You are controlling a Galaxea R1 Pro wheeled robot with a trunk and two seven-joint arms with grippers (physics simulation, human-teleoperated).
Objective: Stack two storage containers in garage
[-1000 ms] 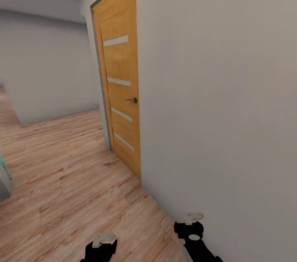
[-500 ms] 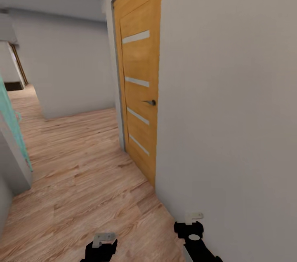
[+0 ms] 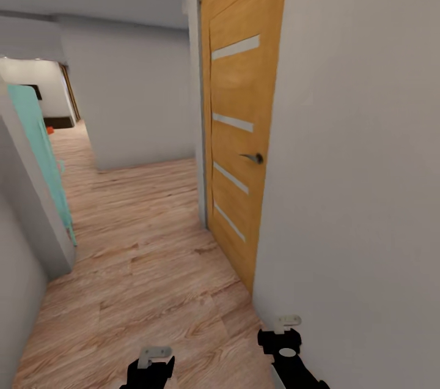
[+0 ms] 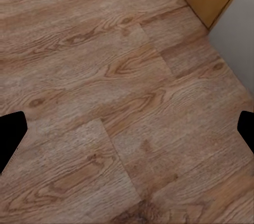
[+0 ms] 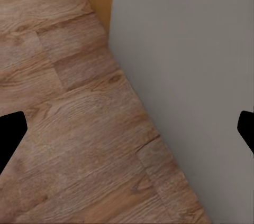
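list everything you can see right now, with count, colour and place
door: 1, orange wood with pale strips and a dark handle, shut, in the wall on the right
wall: 1, light grey, close on the right
floor: 1, light wood planks, running down the hallway
teal panel: 1, teal, at the left edge of the hallway
small orange thing: 1, far down the hallway, too small to identify
left gripper: 1, black, open over the floor
right gripper: 1, black, open, over the floor beside the wall
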